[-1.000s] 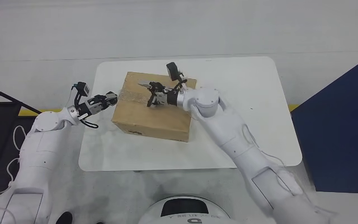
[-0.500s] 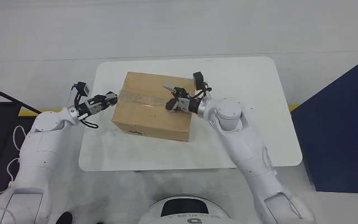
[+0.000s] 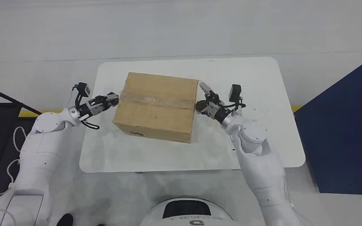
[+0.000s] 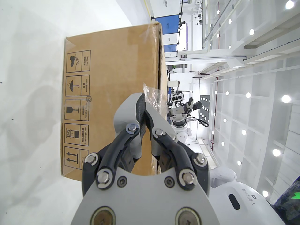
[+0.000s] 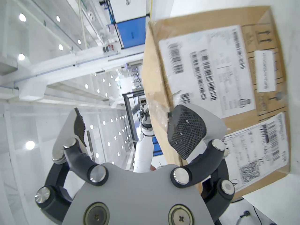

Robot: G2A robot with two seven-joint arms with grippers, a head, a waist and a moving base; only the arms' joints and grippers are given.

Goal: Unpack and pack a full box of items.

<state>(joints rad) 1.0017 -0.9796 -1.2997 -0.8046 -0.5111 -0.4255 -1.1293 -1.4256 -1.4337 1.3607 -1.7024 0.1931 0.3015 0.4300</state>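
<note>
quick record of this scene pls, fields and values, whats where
box: cardboard box, closed, on white table
seal: clear tape along its top seam
left tool: shut on the tape's loose end at one box end
right tool: open, beside the labelled end
labels: shipping labels stuck on that end

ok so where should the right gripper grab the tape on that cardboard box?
The loose, crinkled tape end at the top edge of the cardboard box, labelled end. Come in from that end with the right gripper open across the flap; elsewhere it lies flat, likely ungrippable.
</note>
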